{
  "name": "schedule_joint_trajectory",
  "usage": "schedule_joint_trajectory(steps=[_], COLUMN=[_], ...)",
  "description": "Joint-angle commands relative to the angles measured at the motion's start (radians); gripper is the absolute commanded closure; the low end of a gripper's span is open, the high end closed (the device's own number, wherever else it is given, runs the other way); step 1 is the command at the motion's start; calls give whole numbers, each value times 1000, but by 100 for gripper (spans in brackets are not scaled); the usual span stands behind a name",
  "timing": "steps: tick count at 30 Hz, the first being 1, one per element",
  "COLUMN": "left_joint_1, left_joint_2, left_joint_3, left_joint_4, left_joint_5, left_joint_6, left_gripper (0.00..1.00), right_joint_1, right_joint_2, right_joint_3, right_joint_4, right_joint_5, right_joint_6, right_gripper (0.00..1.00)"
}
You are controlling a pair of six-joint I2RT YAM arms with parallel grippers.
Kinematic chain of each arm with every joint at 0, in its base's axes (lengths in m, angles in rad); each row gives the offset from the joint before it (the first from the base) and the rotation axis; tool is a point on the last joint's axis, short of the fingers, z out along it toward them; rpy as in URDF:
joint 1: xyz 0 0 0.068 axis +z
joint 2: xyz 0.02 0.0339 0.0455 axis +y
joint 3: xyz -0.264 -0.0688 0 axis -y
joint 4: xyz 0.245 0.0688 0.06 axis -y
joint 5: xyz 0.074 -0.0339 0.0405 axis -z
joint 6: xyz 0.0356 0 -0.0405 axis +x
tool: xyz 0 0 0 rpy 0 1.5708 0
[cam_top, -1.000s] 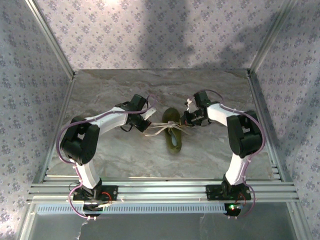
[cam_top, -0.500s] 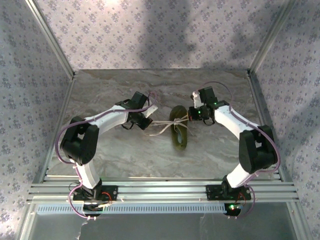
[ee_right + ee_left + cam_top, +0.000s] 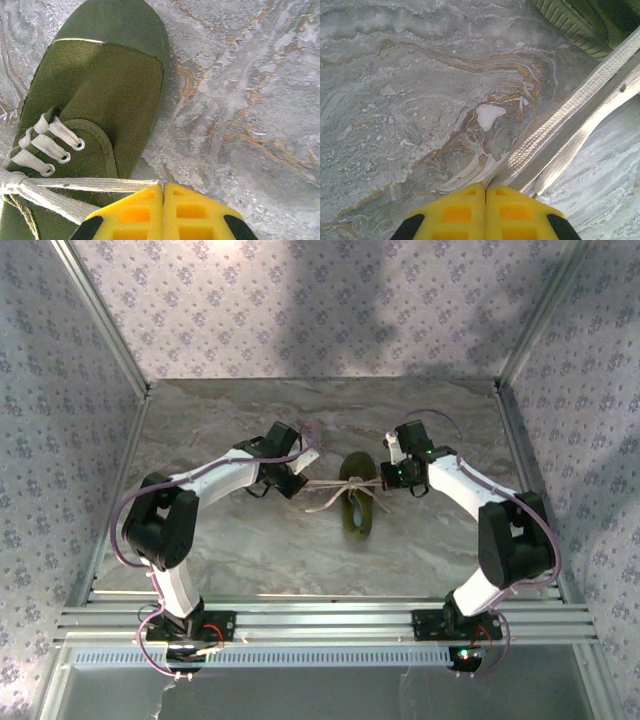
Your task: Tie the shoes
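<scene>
The olive-green shoe [image 3: 357, 502] lies on the marble table between my two arms, toe toward the back. Its whitish laces [image 3: 330, 484] cross in a knot over the tongue and stretch out to both sides. My left gripper [image 3: 298, 480] is just left of the shoe, its yellow pads [image 3: 465, 210] shut on a lace [image 3: 570, 107] that runs taut toward the knot. My right gripper [image 3: 384, 477] is at the shoe's right side, pads [image 3: 135, 210] shut on the other lace [image 3: 95, 184] beside the shoe's upper [image 3: 100, 85].
A loose lace loop [image 3: 318, 504] lies on the table left of the shoe. The marble table [image 3: 250, 550] is walled by patterned panels, with an aluminium rail [image 3: 320, 620] along the near edge.
The right gripper has drawn away to the right with its lace, its elbow swinging outward. The shoe shifted slightly right and the laces are pulled tighter. The left gripper barely moved.
</scene>
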Motion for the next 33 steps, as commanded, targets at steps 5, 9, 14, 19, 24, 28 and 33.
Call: schedule_joint_trajectory(steps=[5,9,14,19,24,28,33], left_joint_1=[16,26,44,53,53,52,52], left_joint_2=[46,54,43,39,39,39,31], left_joint_3=[16,-1,-28,-43,-43,-27,-4], left_joint_4=[-69,-72,-64,-55,-41,-39,-36], left_joint_5=[-70,-73,-70,-52,-32,-12,18], left_joint_6=[-7,-15,-27,-28,-32,-28,-17], left_gripper=[100,100,100,100,100,100,89], right_joint_1=[-14,-26,-50,-67,-55,-34,-4], right_joint_2=[-33,-14,7,27,24,38,49], right_joint_3=[-57,-58,-63,-72,-85,-47,-7], right_joint_4=[-8,-14,-25,-23,23,14,1], right_joint_5=[152,170,193,188,131,72,25], right_joint_6=[0,16,45,60,44,6,-31], right_gripper=[100,100,100,100,100,100,84])
